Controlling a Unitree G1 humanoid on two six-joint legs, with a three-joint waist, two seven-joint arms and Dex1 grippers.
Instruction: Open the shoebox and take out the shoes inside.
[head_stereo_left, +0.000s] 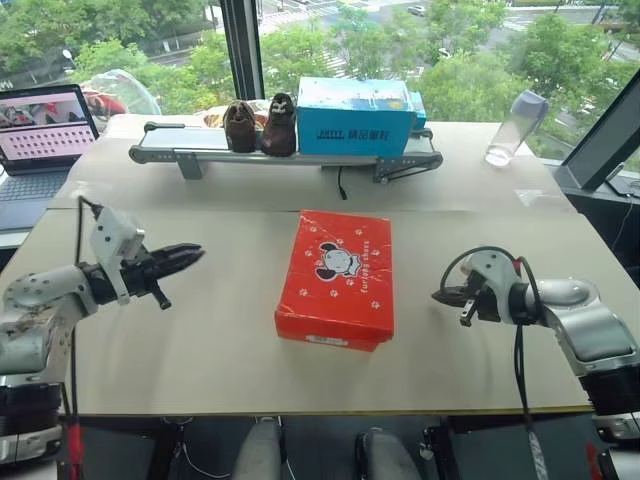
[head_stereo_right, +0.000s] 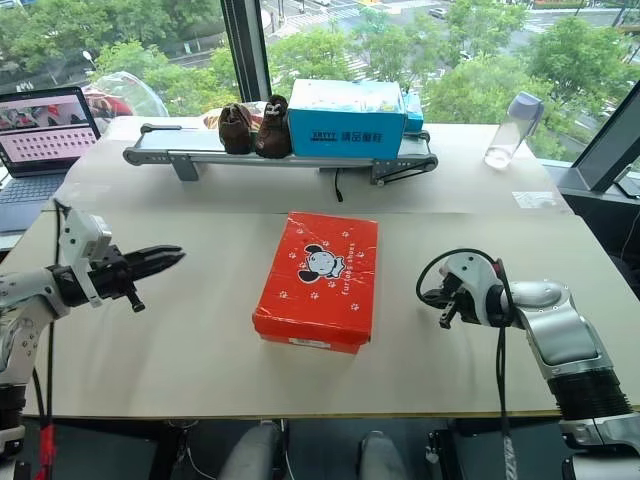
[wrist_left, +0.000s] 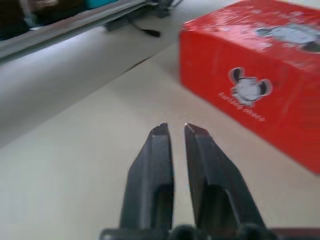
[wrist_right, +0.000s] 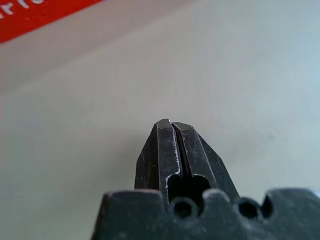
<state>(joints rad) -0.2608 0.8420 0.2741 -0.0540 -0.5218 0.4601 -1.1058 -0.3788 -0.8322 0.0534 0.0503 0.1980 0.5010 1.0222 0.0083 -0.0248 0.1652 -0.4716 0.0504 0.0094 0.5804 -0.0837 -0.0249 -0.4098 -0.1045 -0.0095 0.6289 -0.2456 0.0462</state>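
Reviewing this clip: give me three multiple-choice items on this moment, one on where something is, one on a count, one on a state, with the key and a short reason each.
1. Where does the shoebox lie?
A. On the table between the two hands
B. On the raised rail beside the blue box
C. Under the laptop

2. How many dark brown shoes stand on the rail at the back?
A. One
B. Two
C. Four

3. What is the state of the shoebox lid?
A. Folded fully back
B. Taken off and lying beside the box
C. Shut flat on the box

Key: 1 A, the red box sits on the table with the left hand and right hand on either side, both apart from it. 2 B, a pair stands next to the blue box. 3 C, the lid's mouse picture faces up and no white inside shows.
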